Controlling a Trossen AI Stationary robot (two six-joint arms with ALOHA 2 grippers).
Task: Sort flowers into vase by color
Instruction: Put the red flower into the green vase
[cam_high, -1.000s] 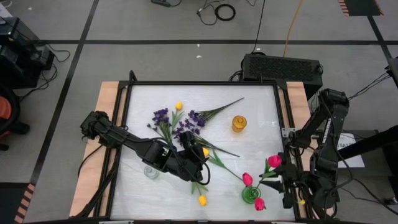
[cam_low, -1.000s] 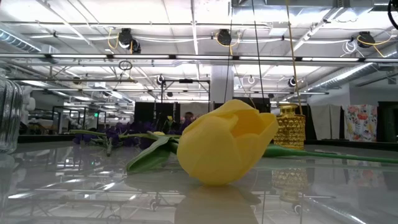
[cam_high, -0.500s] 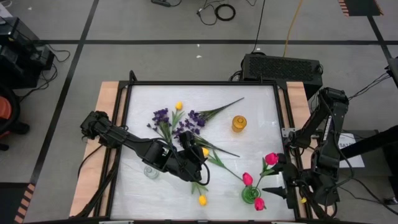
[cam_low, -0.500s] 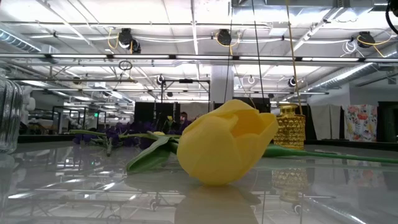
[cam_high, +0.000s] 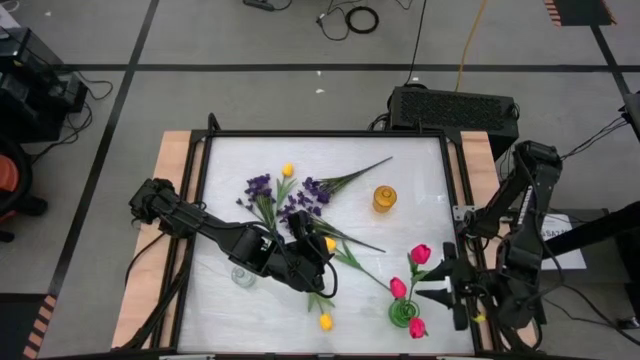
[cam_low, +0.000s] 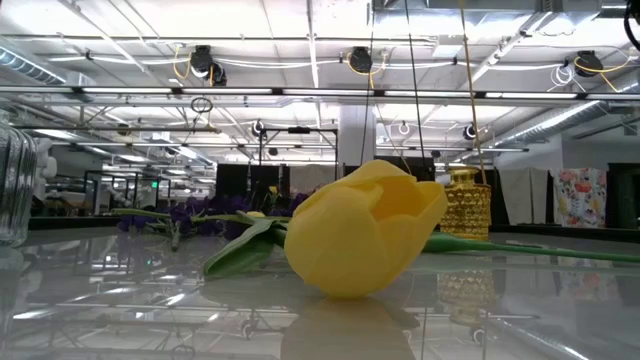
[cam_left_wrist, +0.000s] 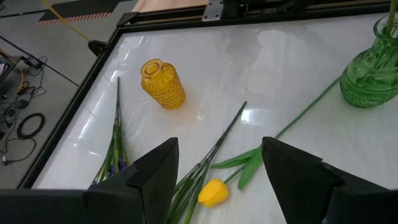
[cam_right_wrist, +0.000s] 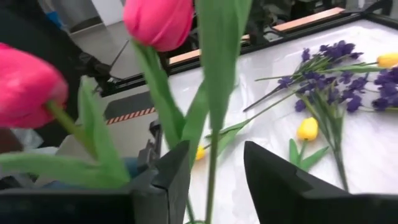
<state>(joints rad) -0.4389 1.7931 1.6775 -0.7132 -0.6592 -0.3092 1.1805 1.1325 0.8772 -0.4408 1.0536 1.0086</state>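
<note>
A green glass vase (cam_high: 403, 313) stands near the front right and holds three pink tulips. The tallest bloom (cam_high: 420, 254) rises on a long stem (cam_right_wrist: 212, 149). That stem passes between the fingers of my right gripper (cam_high: 434, 284), which stands open beside the vase and points toward the table's left. My left gripper (cam_high: 318, 262) hovers open over the table's middle, above a yellow tulip (cam_left_wrist: 213, 193) lying flat. Purple sprigs (cam_high: 290, 195) and two more yellow tulips (cam_high: 288, 170) (cam_high: 325, 321) lie on the white table. My right gripper has the tallest pink tulip's stem (cam_right_wrist: 212, 149) and a leaf standing in the gap between its open fingers. The fingers come level from the table's right. I cannot tell whether a finger still touches the leaf. The stem's lower end sits in the green vase.
A yellow vase (cam_high: 384, 198) stands at the far right of the middle. A clear glass vase (cam_high: 243, 275) stands near the front left, partly under my left arm. A black frame (cam_high: 325, 133) rims the table.
My right gripper has opened and let go of the tallest pink tulip. The bloom has swung toward the table's left, its stem staying in the green vase.
</note>
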